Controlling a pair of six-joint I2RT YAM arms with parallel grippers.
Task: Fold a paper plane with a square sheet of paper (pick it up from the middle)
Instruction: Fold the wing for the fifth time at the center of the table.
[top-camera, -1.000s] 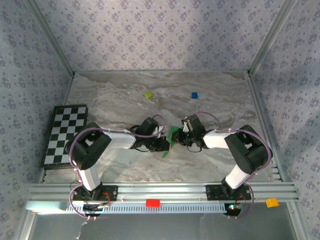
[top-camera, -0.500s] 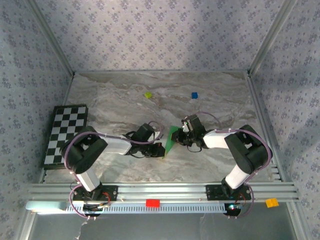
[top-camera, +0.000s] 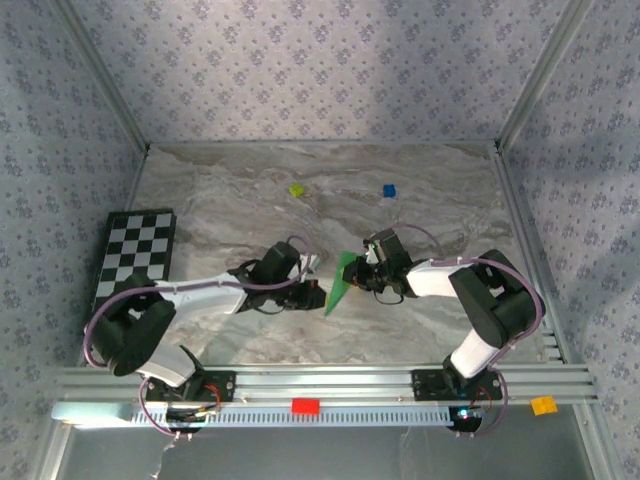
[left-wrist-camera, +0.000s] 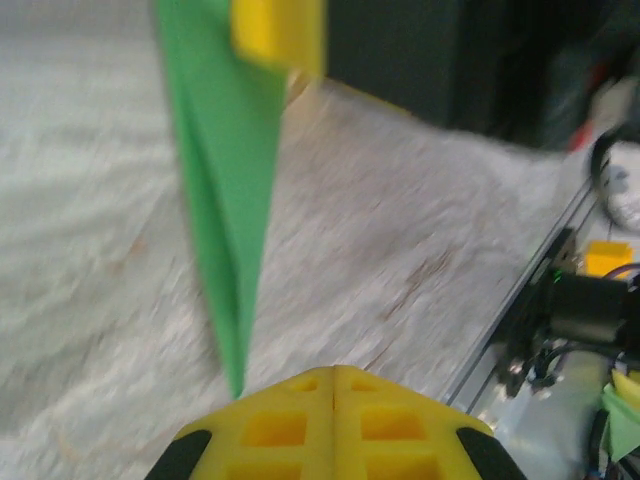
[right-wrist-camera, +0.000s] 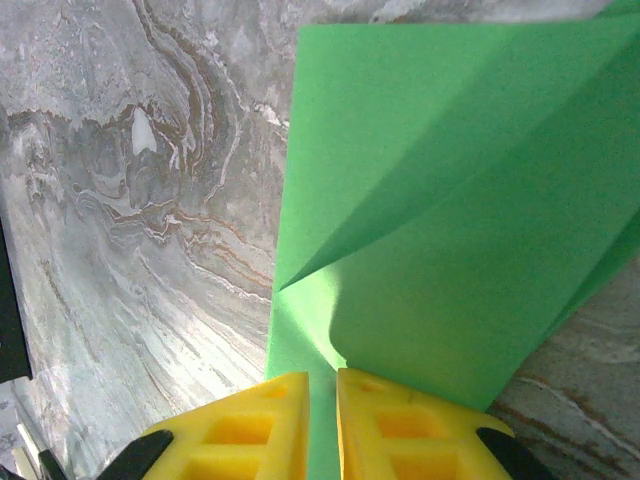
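The square sheet of paper (top-camera: 340, 283), bright green and folded into a narrow pointed shape, stands on edge at the table's middle. My right gripper (top-camera: 362, 272) is part open at it. In the right wrist view its yellow fingers (right-wrist-camera: 322, 378) stand slightly apart at the paper's (right-wrist-camera: 450, 200) lower edge, and a diagonal fold runs across the sheet. My left gripper (top-camera: 314, 292) sits just left of the paper, shut with nothing in it. In the left wrist view its closed fingers (left-wrist-camera: 333, 370) lie right of the paper's (left-wrist-camera: 225, 180) downward tip.
A black-and-white checkerboard (top-camera: 135, 262) lies at the left edge. A yellow-green block (top-camera: 296, 189) and a blue block (top-camera: 389, 190) sit further back. A red block (top-camera: 305, 405) and an orange block (top-camera: 543, 404) rest by the front rail.
The left arm has stretched out low to the left and its shut gripper has drawn slightly back from the paper. The right gripper stays in place, part open.
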